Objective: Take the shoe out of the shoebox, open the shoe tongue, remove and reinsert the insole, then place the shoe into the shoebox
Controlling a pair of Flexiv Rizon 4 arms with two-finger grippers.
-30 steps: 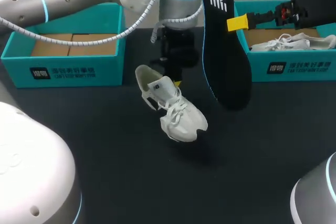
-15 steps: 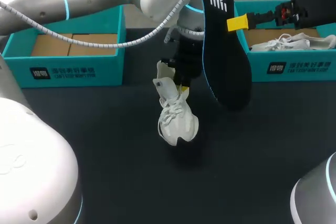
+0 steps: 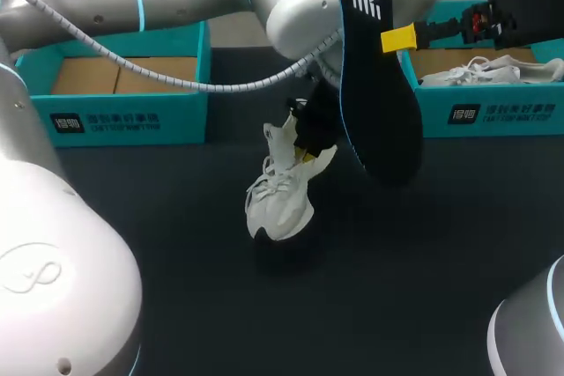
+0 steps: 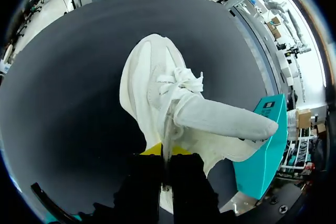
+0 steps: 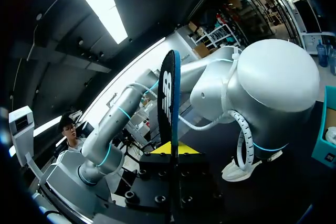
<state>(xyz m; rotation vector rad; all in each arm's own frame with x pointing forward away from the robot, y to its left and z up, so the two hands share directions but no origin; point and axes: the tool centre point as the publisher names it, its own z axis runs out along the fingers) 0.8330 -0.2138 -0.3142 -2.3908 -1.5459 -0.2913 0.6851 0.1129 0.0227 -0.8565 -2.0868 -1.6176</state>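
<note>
Left wrist view: shoe (image 4: 152, 87) hangs straight ahead of my left gripper (image 4: 166, 153). The fingers are drawn nearly together, with only a thin edge of the white collar pinched between the yellow tips. Toe points away from the fingers toward the table (image 3: 397, 288); cannot tell whether it touches the surface. Tongue (image 4: 220, 119) is pulled out and juts to one side of the fingers, toward the teal box wall. Head view: same shoe (image 3: 280, 195) sits below and ahead of the left gripper (image 3: 308, 149). Black insole (image 3: 374, 85) is out of the shoe and stands on edge just beside that gripper. My right gripper (image 3: 398, 39) clamps it, tips closed narrowly on the insole's edge partway along its length. Right wrist view confirms this: insole (image 5: 168, 98) rises straight up from between the fingers of the right gripper (image 5: 174, 149). Judged risks: left grip is on soft fabric only, so the shoe may swing or slip out when the insole pushes in. The insole is held at one point on its edge and may pivot or bend. It stands close to my left wrist, so contact is likely on approach. The tongue could flop back over the opening. Containers: left shoebox (image 3: 123, 116), well off from both grippers, shows only brown cardboard floor where my arm leaves it visible. Right shoebox (image 3: 493, 112), just behind the right fingers, holds another white shoe (image 3: 493, 70).
</note>
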